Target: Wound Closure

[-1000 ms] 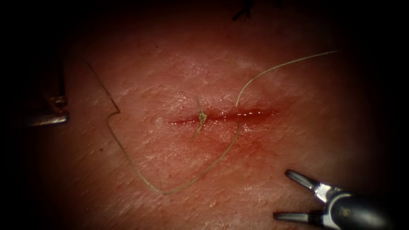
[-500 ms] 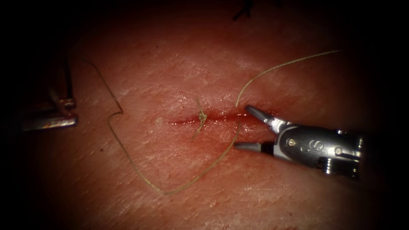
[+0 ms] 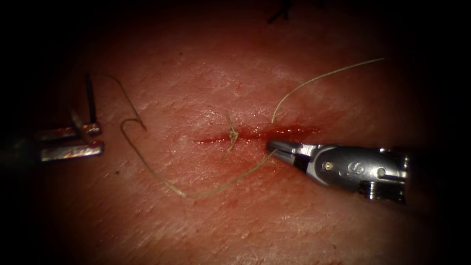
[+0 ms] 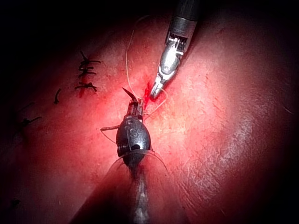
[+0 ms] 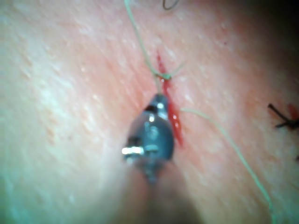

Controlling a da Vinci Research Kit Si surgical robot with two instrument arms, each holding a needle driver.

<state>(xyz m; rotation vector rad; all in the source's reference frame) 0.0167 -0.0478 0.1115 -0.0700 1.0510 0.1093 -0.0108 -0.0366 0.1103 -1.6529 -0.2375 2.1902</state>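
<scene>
Thread point(image 3: 162, 177) loop blocks tissue point(image 3: 147, 225) betw. claws.

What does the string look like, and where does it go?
The thread is thin, pale and yellowish. From the needle held by the left tool, it bends in a small hook, sags in a slack curve across the tissue below the cut, and rises to the right tool, whose jaws are shut on it beside the cut. Another length leaves the cut upward and right. A small knot sits on the cut.
</scene>
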